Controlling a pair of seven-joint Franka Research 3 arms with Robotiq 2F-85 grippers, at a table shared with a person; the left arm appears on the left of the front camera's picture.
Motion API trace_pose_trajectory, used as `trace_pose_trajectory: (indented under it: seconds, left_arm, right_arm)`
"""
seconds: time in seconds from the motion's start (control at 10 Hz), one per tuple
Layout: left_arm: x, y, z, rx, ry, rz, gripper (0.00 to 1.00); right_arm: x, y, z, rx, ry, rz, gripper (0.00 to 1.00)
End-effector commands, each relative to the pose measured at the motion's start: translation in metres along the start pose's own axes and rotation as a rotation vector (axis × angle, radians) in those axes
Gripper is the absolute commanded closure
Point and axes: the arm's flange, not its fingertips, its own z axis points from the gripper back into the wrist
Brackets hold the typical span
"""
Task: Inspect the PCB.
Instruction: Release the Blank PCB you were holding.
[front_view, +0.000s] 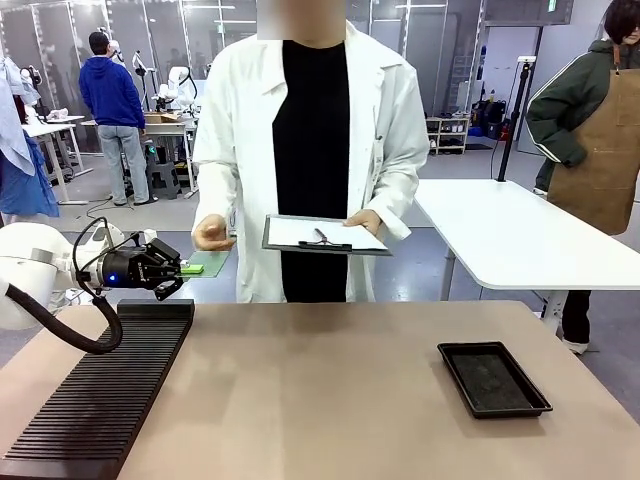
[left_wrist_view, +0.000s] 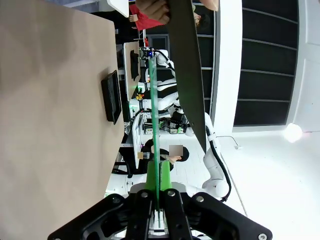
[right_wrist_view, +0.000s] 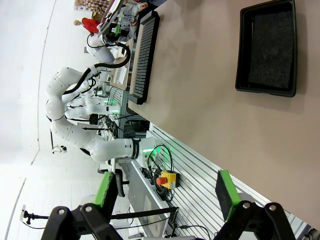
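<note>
Green PCB (left_wrist_view: 154, 125) is sitting edge-on right between the jaws of the left gripper (left_wrist_view: 159, 194) and sticking straight out past the fingertips. Those jaws are clamping tight on its near end, holding it out toward the person's hand (front_view: 212, 232). Meanwhile the right gripper (right_wrist_view: 165, 194) is hanging with jaws wide apart, gripping nothing.

A pale green PCB (front_view: 212, 262) at nine o'clock, a black ribbed rack (front_view: 100, 400) at seven, a black tray (front_view: 493, 379) at four, the table (front_view: 320, 400) plain tan.
</note>
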Motion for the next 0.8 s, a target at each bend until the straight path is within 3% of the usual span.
trace_pose_trajectory:
  seconds: [0.0,0.7]
  left_arm:
    - [-0.0006,-0.0012,-0.0001,-0.008,0.006,-0.001,0.97]
    - [-0.0006,-0.0012,-0.0001,-0.008,0.006,-0.001,0.97]
  right_arm:
    - [0.0011,0.0017,0.0021,0.012,-0.005,0.015,0.0]
    - [0.0011,0.0017,0.0021,0.012,-0.005,0.015,0.0]
